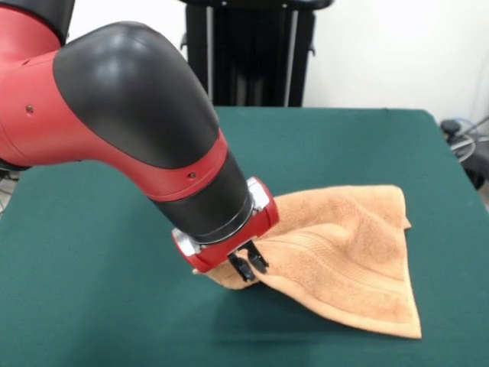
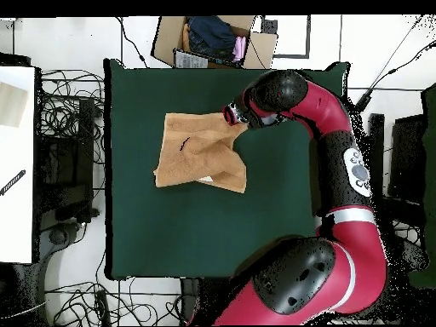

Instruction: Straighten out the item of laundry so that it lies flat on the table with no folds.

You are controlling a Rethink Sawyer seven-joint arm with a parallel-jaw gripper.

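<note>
The towel (image 1: 344, 256), still doubled over near the middle of the green counter (image 1: 92, 306), is pinched at its nine-o'clock corner in the front view by the clenched pincer (image 1: 249, 265), seemingly so that the fold can be drawn open.

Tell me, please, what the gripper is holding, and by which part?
The gripper appears to pinch the towel at its raised corner.

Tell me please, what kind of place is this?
Probably a robotics lab or test room. A red and black robot arm works at a green table with a towel on it; loose cables and an open cardboard box lie on the floor around it.
</note>
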